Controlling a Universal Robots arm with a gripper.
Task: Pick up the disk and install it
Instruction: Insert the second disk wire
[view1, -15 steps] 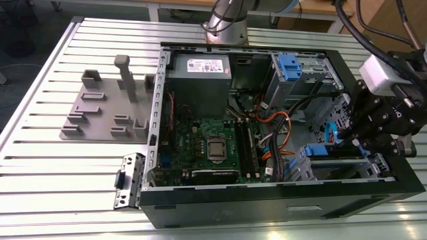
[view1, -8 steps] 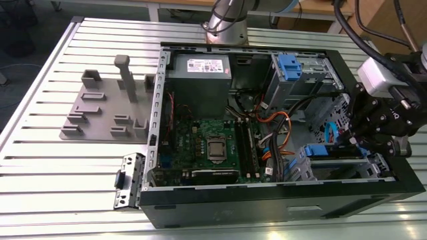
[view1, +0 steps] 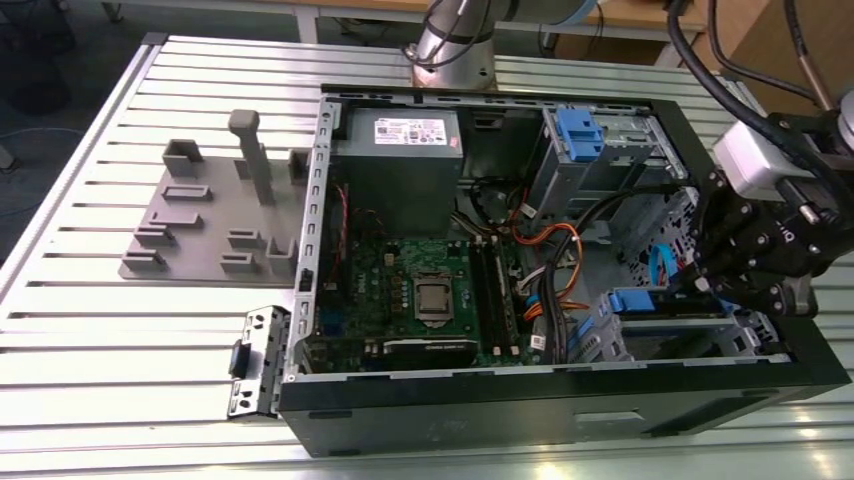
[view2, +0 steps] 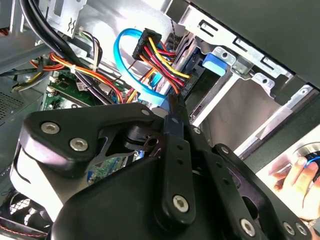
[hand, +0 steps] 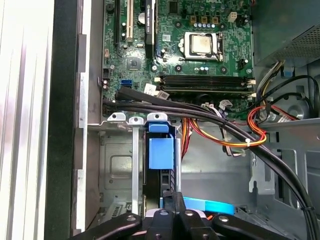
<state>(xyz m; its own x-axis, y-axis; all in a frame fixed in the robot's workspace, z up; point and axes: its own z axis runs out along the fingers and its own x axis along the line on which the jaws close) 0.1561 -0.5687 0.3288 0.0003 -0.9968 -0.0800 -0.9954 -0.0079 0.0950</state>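
Gripper: the gripper (view1: 727, 290) hangs over the drive cage (view1: 694, 335) inside the open computer case (view1: 747, 385); its claw is shut and pinches nothing.
Disk: the disk (hand: 161, 165) stands on edge in the drive cage, blue bracket uppermost, long axis running toward the motherboard (hand: 170, 45).
Hand: a person's hand (view2: 295, 180) lies outside the computer case.

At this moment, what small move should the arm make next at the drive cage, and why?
Probably a short, slow push of the disk deeper along its slot, keeping it straight. In the first wrist view the end effector sits right at the disk's end. The disk stands on edge between the rails of the drive cage, and black cables pass close by, so any sideways drift could snag.
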